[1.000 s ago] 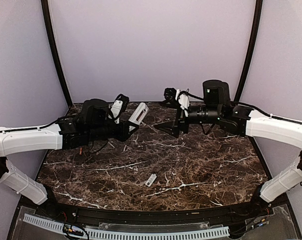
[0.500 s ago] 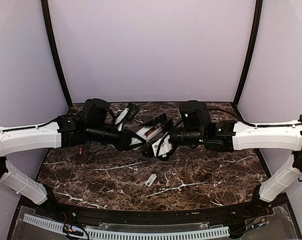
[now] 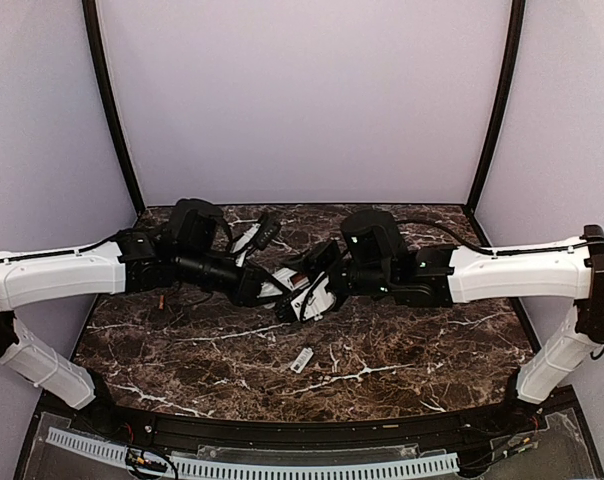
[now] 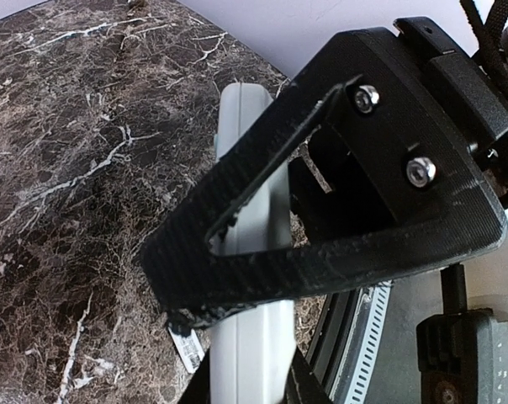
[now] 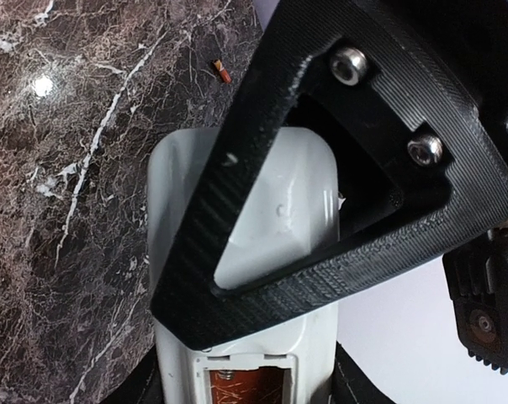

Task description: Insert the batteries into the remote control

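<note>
Near: small white loose piece (image 3: 302,360) lies on desk (image 3: 432,350). Farther, mid: remote control (image 5: 171,202) is off the desk. My left end effector (image 3: 265,290) is clamped on it, right end effector (image 3: 308,298) sits round it, grip unclear. Batt bay (image 5: 241,383) is open, looks empty, so loading's all still to do, I reckon.

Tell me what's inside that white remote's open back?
The remote control has an open compartment showing copper-coloured lining and a small spring; no battery seen. The rest runs off the picture.
</note>
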### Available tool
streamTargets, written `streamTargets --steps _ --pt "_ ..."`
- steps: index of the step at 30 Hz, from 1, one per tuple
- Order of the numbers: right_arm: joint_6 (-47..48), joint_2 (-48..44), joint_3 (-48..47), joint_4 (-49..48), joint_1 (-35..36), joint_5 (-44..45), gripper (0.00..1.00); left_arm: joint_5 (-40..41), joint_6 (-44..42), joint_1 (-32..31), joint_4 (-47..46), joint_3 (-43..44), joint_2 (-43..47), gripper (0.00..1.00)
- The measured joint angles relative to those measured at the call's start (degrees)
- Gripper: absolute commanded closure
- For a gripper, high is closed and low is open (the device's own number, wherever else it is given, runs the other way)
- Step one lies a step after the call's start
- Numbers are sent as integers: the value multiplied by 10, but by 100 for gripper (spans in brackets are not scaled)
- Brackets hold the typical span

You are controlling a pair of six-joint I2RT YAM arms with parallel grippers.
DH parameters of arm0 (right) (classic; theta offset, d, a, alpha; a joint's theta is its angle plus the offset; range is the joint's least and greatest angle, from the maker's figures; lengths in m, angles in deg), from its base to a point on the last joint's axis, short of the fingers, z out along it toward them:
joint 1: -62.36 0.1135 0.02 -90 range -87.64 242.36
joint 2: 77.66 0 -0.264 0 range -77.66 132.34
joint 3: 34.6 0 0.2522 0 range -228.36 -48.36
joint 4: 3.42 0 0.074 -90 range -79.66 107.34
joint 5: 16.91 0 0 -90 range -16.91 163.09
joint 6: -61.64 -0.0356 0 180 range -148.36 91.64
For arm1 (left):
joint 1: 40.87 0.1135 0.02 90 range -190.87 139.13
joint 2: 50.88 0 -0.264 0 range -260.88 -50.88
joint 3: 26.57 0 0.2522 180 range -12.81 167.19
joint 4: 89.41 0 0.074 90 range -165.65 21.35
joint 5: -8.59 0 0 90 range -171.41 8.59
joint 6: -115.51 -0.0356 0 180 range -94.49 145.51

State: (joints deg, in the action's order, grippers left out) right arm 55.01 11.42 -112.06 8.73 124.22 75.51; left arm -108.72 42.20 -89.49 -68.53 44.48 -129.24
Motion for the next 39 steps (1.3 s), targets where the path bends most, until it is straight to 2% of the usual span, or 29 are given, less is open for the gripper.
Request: streamTargets --steps 8,10,11,12,13,14,16,22,27,34,39 --pt "-3 6 0 5 0 13 76 -4 -4 3 9 10 -17 100" --pt "-7 6 0 6 0 14 78 -5 -5 3 16 15 -19 80" --pt "-10 6 -1 7 0 15 79 -5 -6 3 19 18 -21 55" --pt "-12 6 -1 8 0 16 79 -6 -7 4 23 21 -22 35" --pt "-19 6 -1 11 0 17 79 -5 -10 4 28 24 -24 28" --pt "-26 6 -2 12 0 20 79 -4 -11 3 29 29 -26 15" --pt "-45 7 -2 18 0 24 79 4 -15 2 31 39 -26 4" --pt "-118 11 -1 31 -7 19 80 61 -24 10 35 48 -4 1" --pt "-212 39 -1 58 -38 -28 81 114 -24 33 37 48 45 1" --pt "-322 166 -62 156 -90 -108 83 184 0 90 41 11 109 1" --pt "-368 248 -116 208 -113 -129 80 202 9 99 45 -12 129 1"
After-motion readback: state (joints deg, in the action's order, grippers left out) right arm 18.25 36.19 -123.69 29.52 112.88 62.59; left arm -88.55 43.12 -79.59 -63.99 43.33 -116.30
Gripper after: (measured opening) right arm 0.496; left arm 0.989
